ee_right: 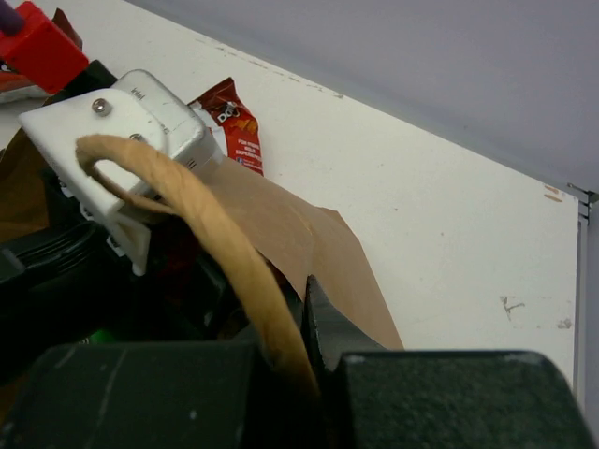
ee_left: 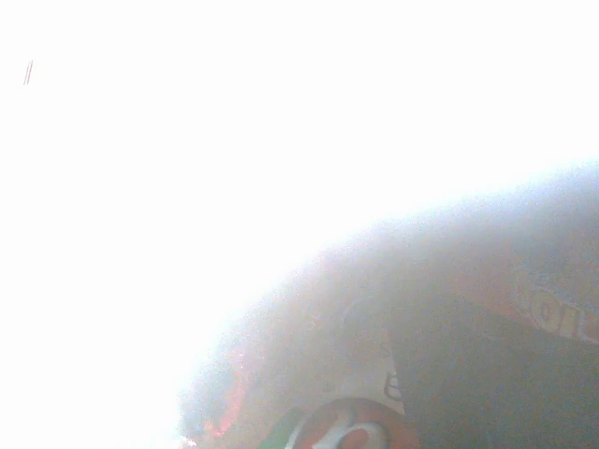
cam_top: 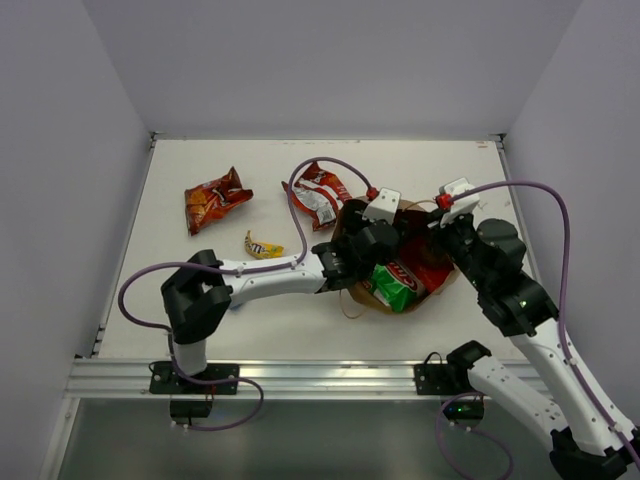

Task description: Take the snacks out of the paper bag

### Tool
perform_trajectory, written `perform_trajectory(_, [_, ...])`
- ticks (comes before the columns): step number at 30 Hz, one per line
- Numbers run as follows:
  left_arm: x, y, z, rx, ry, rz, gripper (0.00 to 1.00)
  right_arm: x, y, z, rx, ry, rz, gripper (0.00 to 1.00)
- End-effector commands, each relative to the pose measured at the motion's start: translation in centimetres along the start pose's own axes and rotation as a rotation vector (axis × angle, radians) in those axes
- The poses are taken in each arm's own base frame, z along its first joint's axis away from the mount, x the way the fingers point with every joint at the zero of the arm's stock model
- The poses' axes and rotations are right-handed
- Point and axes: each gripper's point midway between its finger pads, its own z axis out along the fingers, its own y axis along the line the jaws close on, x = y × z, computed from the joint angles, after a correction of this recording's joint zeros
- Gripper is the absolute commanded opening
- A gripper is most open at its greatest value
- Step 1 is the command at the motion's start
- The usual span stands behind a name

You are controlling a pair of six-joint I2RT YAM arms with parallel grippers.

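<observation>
All we've got otherwise is a plain white tabletop [cam_top: 290, 320] boxed in by pale grey walls [cam_top: 330, 60], an aluminium rail [cam_top: 320, 378] running along its near edge, and a few small dark scuffs [ee_right: 510, 304] near one corner

Brown paper bag [ee_right: 318, 243], green-white packet [cam_top: 393, 285], yellow candy pack [cam_top: 263, 246], white table [cam_top: 280, 325]

A brown kraft paper bag [ee_right: 318, 243] lies right of centre on the flat white table [cam_top: 450, 170]. In it, a green-and-white chip bag [cam_top: 392, 285] sits left of a shiny red packet [cam_top: 428, 272]. Behind the bag, to its left, lies a red foil chip bag [cam_top: 322, 192]. Farther left lies an orange-red chip bag [cam_top: 213, 198]. A small yellow candy pack [cam_top: 264, 246] lies nearer the front, between those two.
</observation>
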Motion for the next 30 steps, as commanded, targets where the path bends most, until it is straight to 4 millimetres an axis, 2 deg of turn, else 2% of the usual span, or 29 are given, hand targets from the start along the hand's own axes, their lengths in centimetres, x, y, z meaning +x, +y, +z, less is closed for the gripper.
perform_trajectory(1, [-1.2,1.1,1.9,-0.056,-0.033,-0.051,0.84,-3.7,0.5,-0.6,-0.035,-0.149,0.041,0.0])
perform_trajectory(4, [0.3,0.6,2.4,-0.039,0.002,-0.04,0.78,-3.5,0.6,-0.5,-0.039,-0.144,0.042,0.0])
perform_trajectory(7, [1.2,0.3,2.6,-0.033,0.018,-0.034,0.61,-3.4,0.7,-0.5,-0.045,-0.145,0.043,0.0])
perform_trajectory(8, [1.1,0.2,2.6,-0.027,0.014,-0.036,0.45,-3.5,0.8,-0.5,-0.046,-0.147,0.043,0.0])
perform_trajectory(9, [0.9,0.1,2.6,-0.017,0.01,-0.031,0.34,-3.4,0.7,-0.5,-0.044,-0.147,0.041,0.0])
perform_trajectory(10, [0.5,0.1,2.5,-0.013,0.004,-0.036,0.17,-3.4,0.7,-0.5,-0.041,-0.146,0.043,0.0])
perform_trajectory(12, [-0.1,-0.1,2.2,0.007,-0.004,-0.036,0.04,-3.4,0.6,-0.6,-0.035,-0.147,0.041,0.0])
perform_trajectory(13, [-0.7,-0.2,1.8,0.018,-0.014,-0.041,0.0,-3.3,0.5,-0.6,-0.032,-0.147,0.041,0.0])
perform_trajectory(17, [-2.2,-0.1,0.3,0.059,-0.031,-0.044,0.0,-3.4,0.3,-0.8,-0.02,-0.153,0.042,0.0])
perform_trajectory(18, [-3.6,0.0,-0.6,0.081,-0.051,-0.059,0.0,-3.4,0.0,-0.8,-0.006,-0.149,0.043,0.0])
perform_trajectory(21, [-5.5,-0.3,-2.6,0.137,-0.076,-0.056,0.0,-3.1,-0.7,-0.7,0.04,-0.141,0.046,0.0])
perform_trajectory(23, [-7.6,-0.1,-4.5,0.172,-0.1,-0.066,0.0,-2.9,-1.2,-0.6,0.066,-0.134,0.051,0.0])
perform_trajectory(24, [-9.4,-0.2,-5.8,0.211,-0.123,-0.083,0.0,-2.9,-1.5,-0.6,0.084,-0.132,0.06,0.0])
perform_trajectory(26, [-10.7,-0.5,-7.3,0.269,-0.136,-0.083,0.0,-2.6,-2.1,-0.4,0.128,-0.123,0.078,0.0])
perform_trajectory(27, [-12.6,-0.3,-8.5,0.296,-0.169,-0.105,0.0,-2.5,-2.3,-0.4,0.142,-0.12,0.083,0.0])
perform_trajectory(28, [-12.4,0.0,-9.0,0.303,-0.144,-0.084,0.0,-2.4,-2.7,-0.4,0.167,-0.113,0.09,0.0])
perform_trajectory(30, [-13.9,-0.2,-10.5,0.358,-0.155,-0.078,0.0,-2.2,-3.0,-0.2,0.186,-0.098,0.104,0.0])
